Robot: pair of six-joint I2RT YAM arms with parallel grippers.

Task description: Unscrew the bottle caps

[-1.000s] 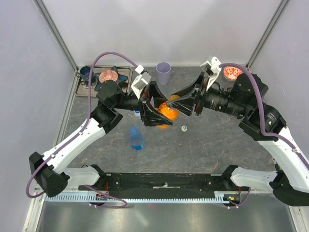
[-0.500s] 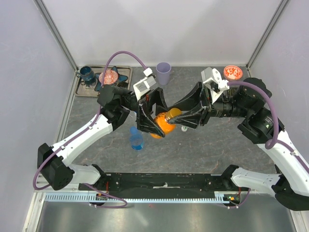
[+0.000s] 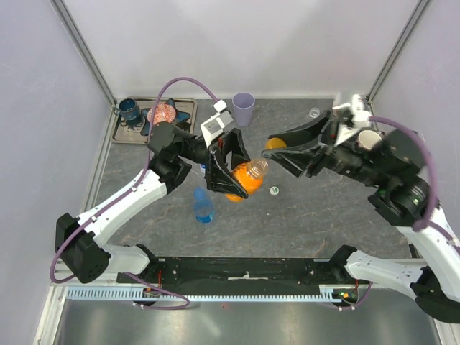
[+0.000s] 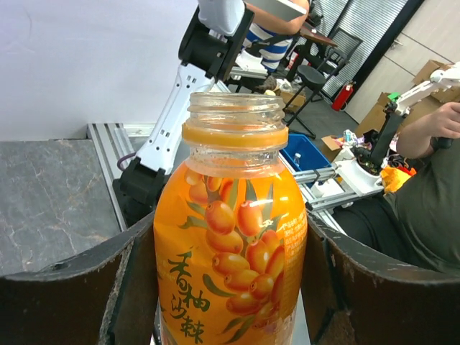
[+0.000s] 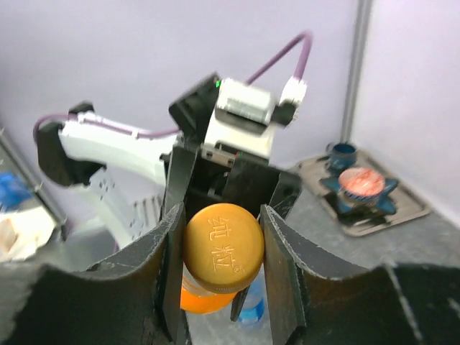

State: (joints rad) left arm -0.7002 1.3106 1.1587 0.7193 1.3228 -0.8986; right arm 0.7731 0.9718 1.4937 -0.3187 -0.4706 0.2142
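Short orange plastic bottle with fruit-print label is clamped at the body between the left gripper's two dark fingers, held above the grey marbled table and tilted, open neck toward the right arm. Threads are bare, with an orange collar ring on the neck. Round orange plastic screw cap is off, pinched across its rim between the right gripper's fingers, in the air and apart from the neck. Risks, as I judge them: the cap is gripped only on its narrow rim, so a slackening or a jolt could squirt it out and send it rolling toward the table edge. Releasing it from height would do the same. The bottle is tilted and unsealed (whether liquid is inside, cannot tell through the label), so more tilt could spill. Set down off-vertical, it could topple against the blue plastic bottle on the table nearby. A small white-and-green cap lies loose below the two grippers, and a low pass could knock it away.
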